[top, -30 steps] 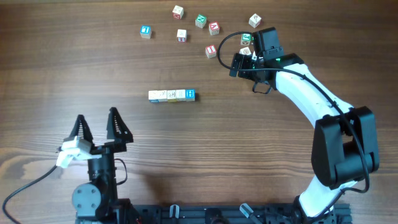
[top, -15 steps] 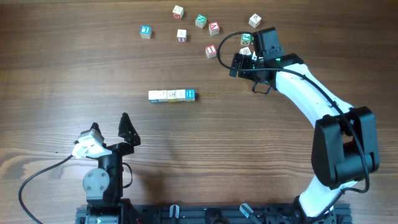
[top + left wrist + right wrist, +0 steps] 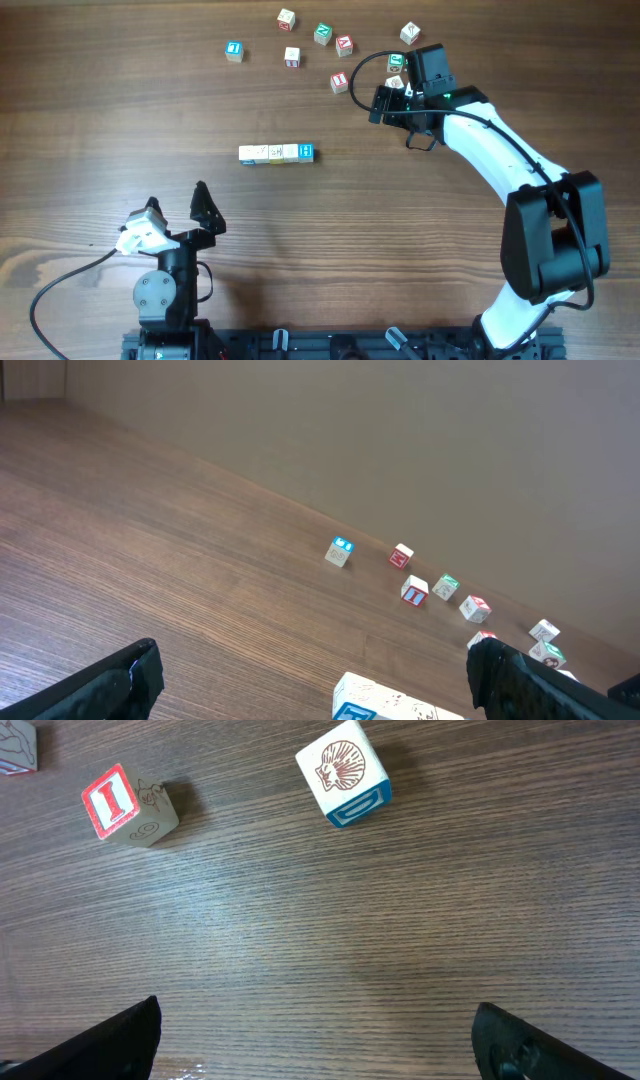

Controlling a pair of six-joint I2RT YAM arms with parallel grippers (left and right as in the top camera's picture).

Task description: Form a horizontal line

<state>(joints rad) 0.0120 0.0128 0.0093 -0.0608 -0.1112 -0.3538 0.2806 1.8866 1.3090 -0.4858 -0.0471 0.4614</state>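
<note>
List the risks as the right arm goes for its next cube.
1. The shell cube sits rotated relative to the open right gripper; closing on it could catch corners and twist it.
2. The red I cube lies close by and might get knocked during the approach.
3. Adding a cube could nudge the horizontal line crooked.

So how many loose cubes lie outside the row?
9: blue-topped one far left, five cubes clustered mid-far, three cubes by the right arm; another may hide there.
</note>
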